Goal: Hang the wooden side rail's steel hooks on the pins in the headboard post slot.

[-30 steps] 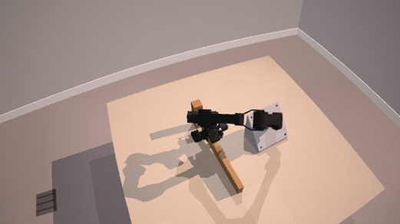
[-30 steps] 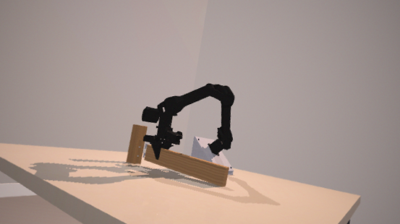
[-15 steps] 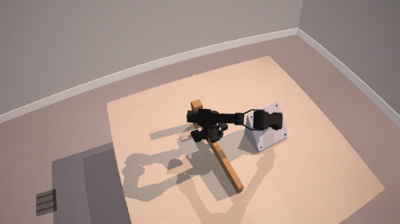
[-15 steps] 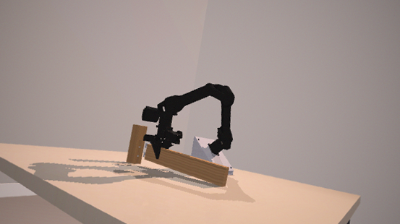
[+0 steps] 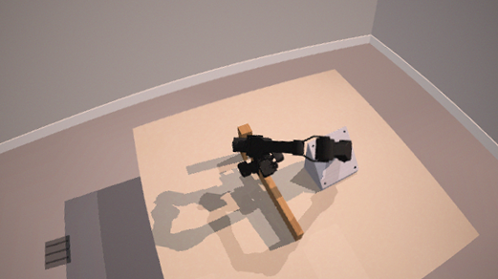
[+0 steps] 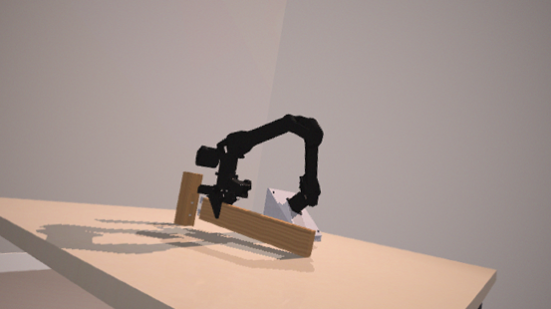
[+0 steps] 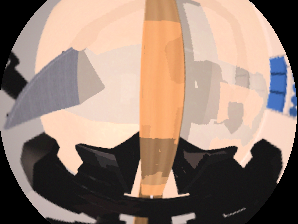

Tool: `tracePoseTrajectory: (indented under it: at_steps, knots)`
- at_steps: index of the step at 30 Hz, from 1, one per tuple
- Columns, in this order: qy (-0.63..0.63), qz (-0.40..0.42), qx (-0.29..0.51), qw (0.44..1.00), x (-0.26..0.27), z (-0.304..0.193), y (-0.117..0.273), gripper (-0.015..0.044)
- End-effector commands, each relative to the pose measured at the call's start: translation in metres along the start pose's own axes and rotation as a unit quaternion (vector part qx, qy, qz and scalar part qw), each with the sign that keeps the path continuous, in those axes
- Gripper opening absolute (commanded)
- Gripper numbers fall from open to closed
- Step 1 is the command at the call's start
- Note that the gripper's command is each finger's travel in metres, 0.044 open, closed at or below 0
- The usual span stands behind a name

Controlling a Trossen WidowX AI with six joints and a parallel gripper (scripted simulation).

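The wooden side rail (image 5: 285, 207) (image 6: 262, 228) (image 7: 161, 75) slopes down from its raised hook end to its far end, which touches the table (image 5: 397, 188) (image 6: 390, 264). The headboard post (image 5: 244, 129) (image 6: 188, 199) stands upright just beyond the raised end. Bright metal of the hooks (image 6: 201, 206) shows in the narrow gap between rail and post; whether it sits on the pins cannot be told. The slot is hidden. My gripper (image 6: 217, 211) (image 7: 155, 131) is shut on the rail near its hook end, one finger on each side.
The grey wedge-shaped base plate (image 5: 333, 172) (image 6: 276, 206) under the arm's base stands beside the rail. The arm arches from it over to the rail. A blue object (image 7: 277, 84) shows at the right edge of the wrist view.
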State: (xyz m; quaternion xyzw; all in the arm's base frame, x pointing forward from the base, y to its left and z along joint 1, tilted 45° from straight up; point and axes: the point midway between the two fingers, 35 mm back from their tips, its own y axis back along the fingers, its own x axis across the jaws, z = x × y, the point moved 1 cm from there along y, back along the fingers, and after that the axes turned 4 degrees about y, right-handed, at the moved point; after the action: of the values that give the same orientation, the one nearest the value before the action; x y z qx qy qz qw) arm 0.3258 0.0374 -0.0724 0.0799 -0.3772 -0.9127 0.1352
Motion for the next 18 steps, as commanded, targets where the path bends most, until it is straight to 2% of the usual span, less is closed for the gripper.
tracePoseTrajectory:
  at_steps: [1,18]
  knots:
    - [0.002,-0.011,0.004,1.0,-0.0037,-0.0024,0.0085,0.0]
    - [0.002,-0.011,0.004,1.0,-0.005,-0.004,0.0075,0.0]
